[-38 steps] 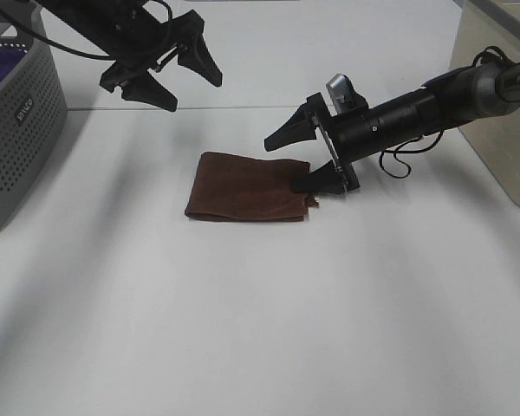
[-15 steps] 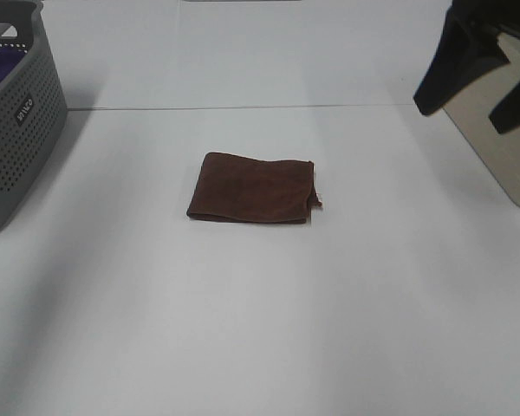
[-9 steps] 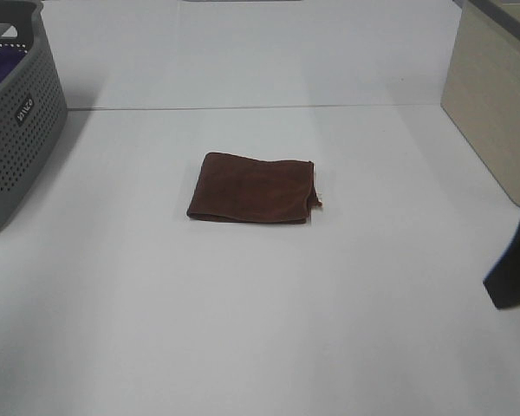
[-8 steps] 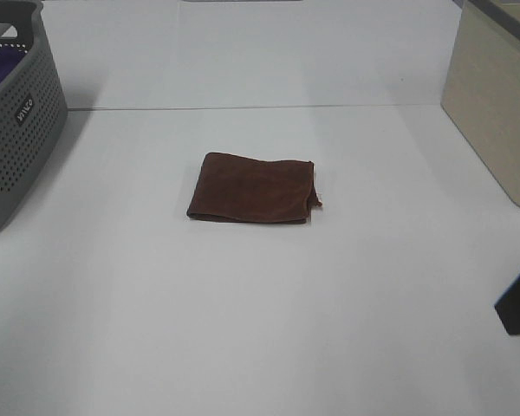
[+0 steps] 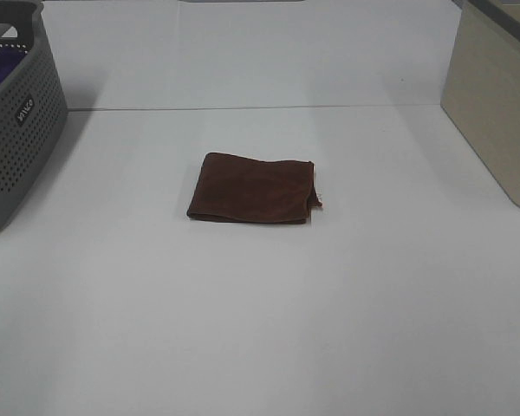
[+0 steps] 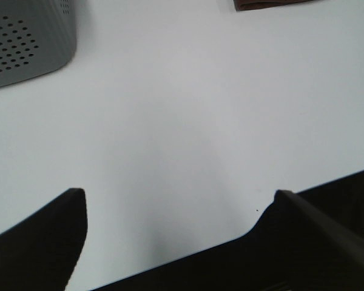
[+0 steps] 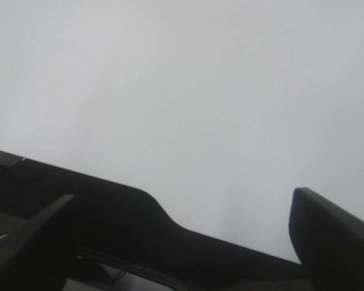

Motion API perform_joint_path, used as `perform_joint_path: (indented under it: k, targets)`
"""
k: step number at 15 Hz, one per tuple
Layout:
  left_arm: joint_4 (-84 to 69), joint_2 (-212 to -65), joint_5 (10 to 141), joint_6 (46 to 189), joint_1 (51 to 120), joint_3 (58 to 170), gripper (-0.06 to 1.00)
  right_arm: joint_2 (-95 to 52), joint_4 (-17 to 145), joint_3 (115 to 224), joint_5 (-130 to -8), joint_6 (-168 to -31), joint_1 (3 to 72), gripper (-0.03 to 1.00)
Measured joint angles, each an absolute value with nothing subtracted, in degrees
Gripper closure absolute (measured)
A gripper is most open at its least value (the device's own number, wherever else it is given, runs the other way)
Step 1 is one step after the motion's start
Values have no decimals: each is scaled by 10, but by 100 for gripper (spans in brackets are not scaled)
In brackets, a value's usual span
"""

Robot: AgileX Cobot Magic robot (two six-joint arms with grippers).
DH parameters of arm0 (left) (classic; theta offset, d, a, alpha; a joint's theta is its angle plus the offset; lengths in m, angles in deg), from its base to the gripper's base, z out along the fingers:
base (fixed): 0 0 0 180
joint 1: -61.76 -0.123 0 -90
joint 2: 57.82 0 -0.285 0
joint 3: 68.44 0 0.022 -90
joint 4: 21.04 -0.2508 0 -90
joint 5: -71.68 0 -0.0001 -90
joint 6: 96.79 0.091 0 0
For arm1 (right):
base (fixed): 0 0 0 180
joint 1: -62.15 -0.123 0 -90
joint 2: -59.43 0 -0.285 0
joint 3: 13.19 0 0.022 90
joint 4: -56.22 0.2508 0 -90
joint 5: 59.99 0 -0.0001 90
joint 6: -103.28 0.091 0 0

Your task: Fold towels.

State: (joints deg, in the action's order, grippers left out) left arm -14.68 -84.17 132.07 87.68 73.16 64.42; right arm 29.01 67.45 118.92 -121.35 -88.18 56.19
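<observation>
Folded towel (image 5: 253, 188) lies mid-table (image 5: 260, 329), bare white surface on every side, well apart from grey basket (image 5: 17, 121) at left edge and beige box (image 5: 494, 104) at right. Basket holds something purple (image 5: 2, 65). Exterior view shows neither arm. Wrist views: left gripper (image 6: 176, 197) and right gripper (image 7: 182, 200) spread wide, empty; left wrist catches towel's edge and basket.

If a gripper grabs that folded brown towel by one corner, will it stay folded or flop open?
The towel would probably flop open: it looks like soft cloth, with wavy edges and a loose corner sticking out. It seems thin and light. On the smooth white table, a push would likely slide or bunch it.
</observation>
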Motion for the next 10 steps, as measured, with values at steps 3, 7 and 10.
perform_joint_path:
  k: [3,7,10]
  targets:
    - [-146,-842,1321,880,732,634,16,337,671,1189,-1214,-882,562,10]
    - [-145,-842,1322,880,732,633,16,338,666,1189,-1214,-882,562,10]
    - [-144,-842,1322,881,732,633,16,338,666,1189,-1214,-882,562,10]
